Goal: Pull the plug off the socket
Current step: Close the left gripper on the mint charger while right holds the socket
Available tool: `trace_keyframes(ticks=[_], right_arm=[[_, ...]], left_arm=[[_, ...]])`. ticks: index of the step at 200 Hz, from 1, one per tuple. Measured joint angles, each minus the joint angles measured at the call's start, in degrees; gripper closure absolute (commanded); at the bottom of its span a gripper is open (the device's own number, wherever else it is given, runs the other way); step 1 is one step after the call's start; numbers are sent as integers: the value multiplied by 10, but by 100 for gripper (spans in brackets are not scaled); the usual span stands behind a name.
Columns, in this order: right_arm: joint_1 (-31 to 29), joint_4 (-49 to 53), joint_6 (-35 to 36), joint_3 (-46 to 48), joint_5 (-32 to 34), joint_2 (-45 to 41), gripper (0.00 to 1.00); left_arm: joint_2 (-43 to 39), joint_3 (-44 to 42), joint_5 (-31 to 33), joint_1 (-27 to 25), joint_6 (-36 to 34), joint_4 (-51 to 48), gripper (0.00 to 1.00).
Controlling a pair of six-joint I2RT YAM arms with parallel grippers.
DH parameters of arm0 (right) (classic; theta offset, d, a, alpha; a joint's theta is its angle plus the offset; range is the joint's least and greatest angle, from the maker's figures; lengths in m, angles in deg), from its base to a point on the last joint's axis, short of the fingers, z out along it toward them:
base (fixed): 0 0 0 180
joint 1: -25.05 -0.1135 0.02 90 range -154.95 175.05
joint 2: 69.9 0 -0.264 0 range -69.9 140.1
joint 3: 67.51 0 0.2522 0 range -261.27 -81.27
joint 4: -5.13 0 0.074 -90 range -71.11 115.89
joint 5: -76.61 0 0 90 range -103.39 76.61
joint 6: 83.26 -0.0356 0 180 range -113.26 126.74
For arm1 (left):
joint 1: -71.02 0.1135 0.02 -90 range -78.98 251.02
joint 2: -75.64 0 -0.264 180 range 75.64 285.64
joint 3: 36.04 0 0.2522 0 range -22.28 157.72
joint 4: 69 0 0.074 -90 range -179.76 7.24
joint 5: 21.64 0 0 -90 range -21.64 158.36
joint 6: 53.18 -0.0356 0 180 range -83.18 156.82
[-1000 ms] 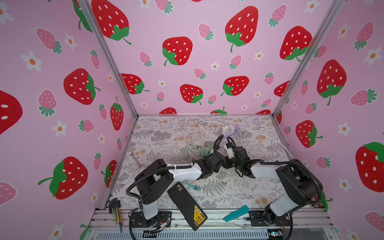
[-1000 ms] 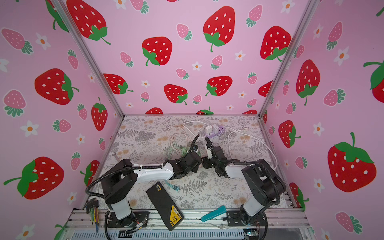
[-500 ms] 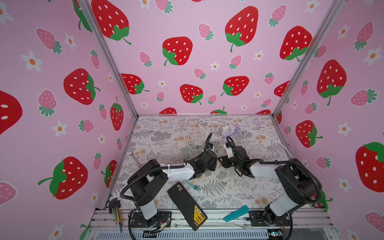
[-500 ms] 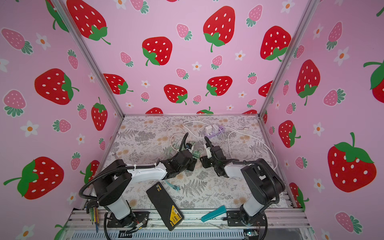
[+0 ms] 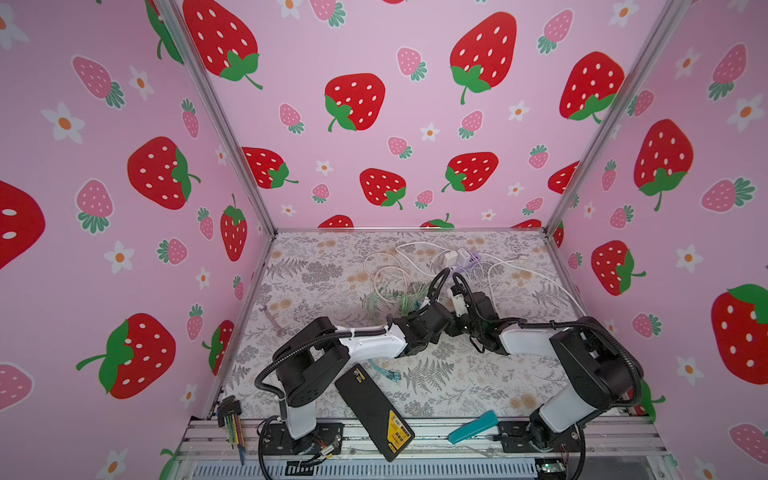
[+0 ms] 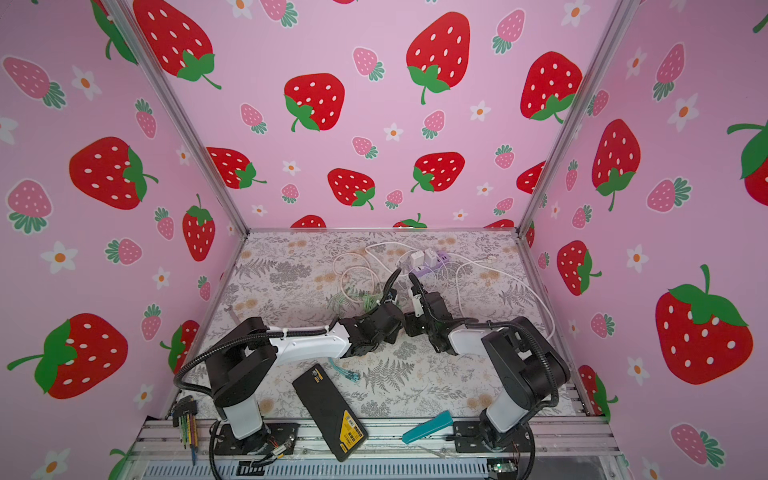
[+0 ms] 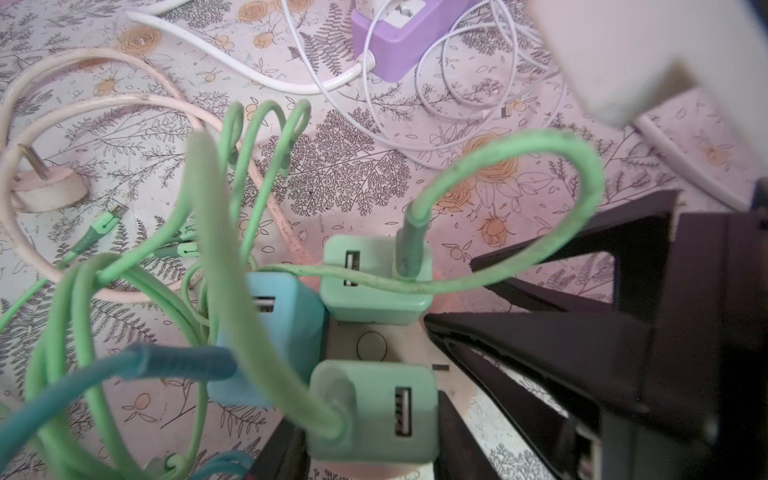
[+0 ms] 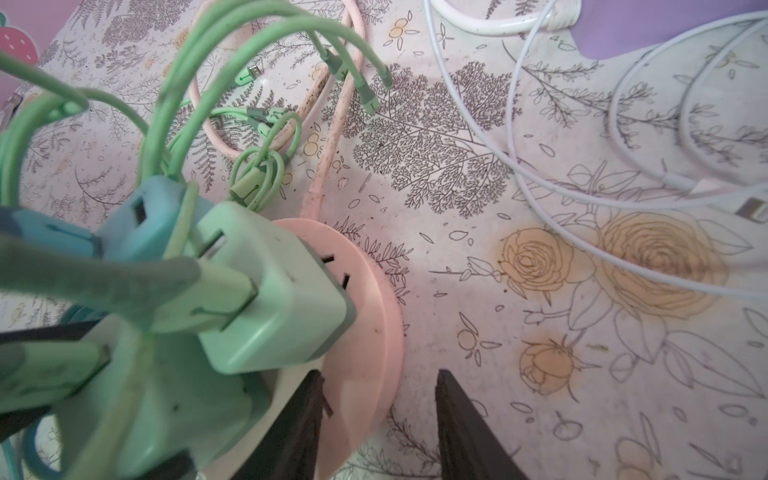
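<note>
In both top views, saw the left arm [image 5: 370, 345] and right arm [image 5: 528, 340] stretched low over the counter [image 5: 316, 291], meeting head to head just right of the frame's centre. Could not make out fingers, plug or socket there, all hidden under the two wrists. Noted green cables [image 5: 399, 297] just left of the meeting point and a purple strip [image 5: 467, 262] above it, toward the back wall. Noted a black box [image 5: 374, 411] and a teal tool [image 5: 473, 426] along the lower edge of the frame, well apart from the wrists.

From the left wrist, saw the round pink socket [image 7: 374, 345] flat on the counter with three chargers standing in it. Found the left fingers [image 7: 459, 440] pinching the plug [image 7: 374, 411], the green charger nearest the camera, one finger on each side, plug seated in the socket. Saw a second green charger [image 7: 376, 278] and a blue charger [image 7: 274, 332] beside it, each with a cable in. Saw the right fingers [image 7: 540, 345] reaching in from the far side, one tip against the socket, the other off its rim.

From the right wrist, found the right fingers [image 8: 469, 428] spread, straddling the rim of the socket [image 8: 374, 324]: one over the pink face, the other over bare counter with a gap to the rim, pinching nothing. Saw the plug [image 8: 158, 395] upright in the socket, black fingers on both flanks.
</note>
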Motion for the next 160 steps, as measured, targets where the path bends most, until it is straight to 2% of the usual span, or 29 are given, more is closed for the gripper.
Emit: trace_keyframes(ticks=[43, 130, 160], right_arm=[[0, 2, 4, -2, -1, 1, 54], [0, -1, 5, -22, -9, 22, 56], [-1, 0, 5, -22, -9, 22, 56]], left_arm=[[-3, -4, -7, 3, 3, 3, 79], [-38, -55, -80, 41, 36, 52, 79], [-39, -56, -80, 40, 35, 52, 79]])
